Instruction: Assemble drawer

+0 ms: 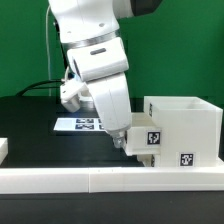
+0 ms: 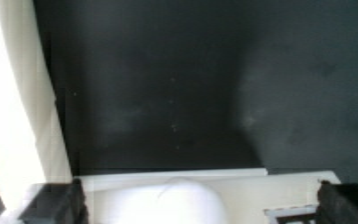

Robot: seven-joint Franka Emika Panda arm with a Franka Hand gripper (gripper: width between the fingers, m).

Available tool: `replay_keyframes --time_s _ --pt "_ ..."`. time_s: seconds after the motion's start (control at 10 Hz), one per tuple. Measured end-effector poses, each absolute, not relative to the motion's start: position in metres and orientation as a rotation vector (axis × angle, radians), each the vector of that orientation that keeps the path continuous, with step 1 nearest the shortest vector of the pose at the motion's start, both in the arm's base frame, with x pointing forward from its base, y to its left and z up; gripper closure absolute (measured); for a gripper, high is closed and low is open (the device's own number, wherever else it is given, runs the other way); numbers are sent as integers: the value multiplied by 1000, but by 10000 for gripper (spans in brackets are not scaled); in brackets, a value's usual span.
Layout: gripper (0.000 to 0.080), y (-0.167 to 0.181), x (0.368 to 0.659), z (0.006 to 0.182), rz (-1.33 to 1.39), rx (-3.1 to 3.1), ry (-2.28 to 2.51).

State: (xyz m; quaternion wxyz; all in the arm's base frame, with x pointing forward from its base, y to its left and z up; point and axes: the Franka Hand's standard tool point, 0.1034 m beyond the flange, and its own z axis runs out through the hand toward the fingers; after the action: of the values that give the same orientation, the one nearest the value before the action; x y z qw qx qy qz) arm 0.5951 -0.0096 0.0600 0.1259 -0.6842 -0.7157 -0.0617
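The arm is reaching down to the white drawer box (image 1: pixel 180 130), which is sitting on the black table (image 1: pixel 30 125) near its front edge, toward the exterior view's right. The gripper (image 1: pixel 122 143) is pressing against the left end of the box's open drawer by a smaller tagged panel (image 1: pixel 152 138). Its fingers are not clenched. The marker board (image 1: pixel 76 124) is lying behind the arm
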Motion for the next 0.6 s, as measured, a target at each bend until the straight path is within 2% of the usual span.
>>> replay_keyframes --time_s 0.3,0.6 --pt "150 4 597 62 -169 -2001 -2081" --pt "150 0 595 59 -158 -1984 -2099"
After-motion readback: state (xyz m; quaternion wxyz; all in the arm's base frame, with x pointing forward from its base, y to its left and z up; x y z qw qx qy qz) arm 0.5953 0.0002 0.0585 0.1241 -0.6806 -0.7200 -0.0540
